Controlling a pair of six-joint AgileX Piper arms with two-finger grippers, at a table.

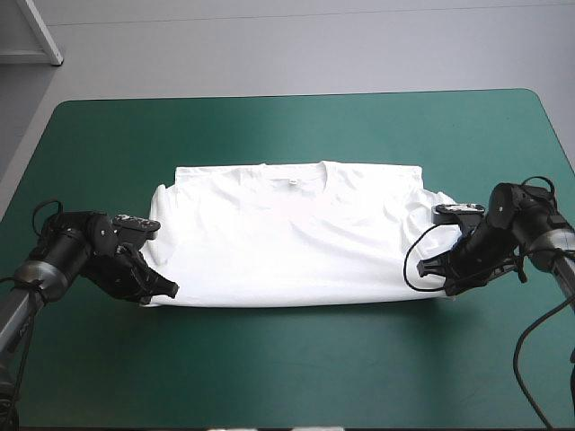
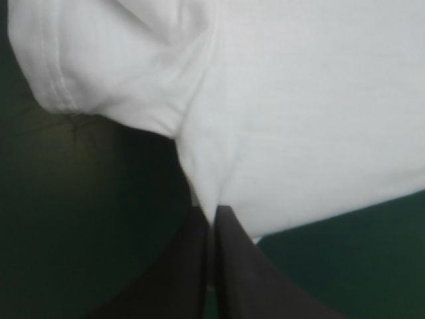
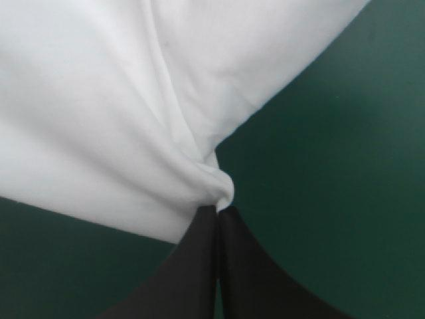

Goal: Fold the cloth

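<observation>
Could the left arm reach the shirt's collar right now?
Probably, but not straight away. Nothing lies on the T-shirt between the left gripper and the collar. But the gripper is shut on the T-shirt's near corner, so it would have to let go first.

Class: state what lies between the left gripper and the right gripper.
In the high view, only the T-shirt, spread flat; the left gripper and right gripper each pinch a near corner.
</observation>
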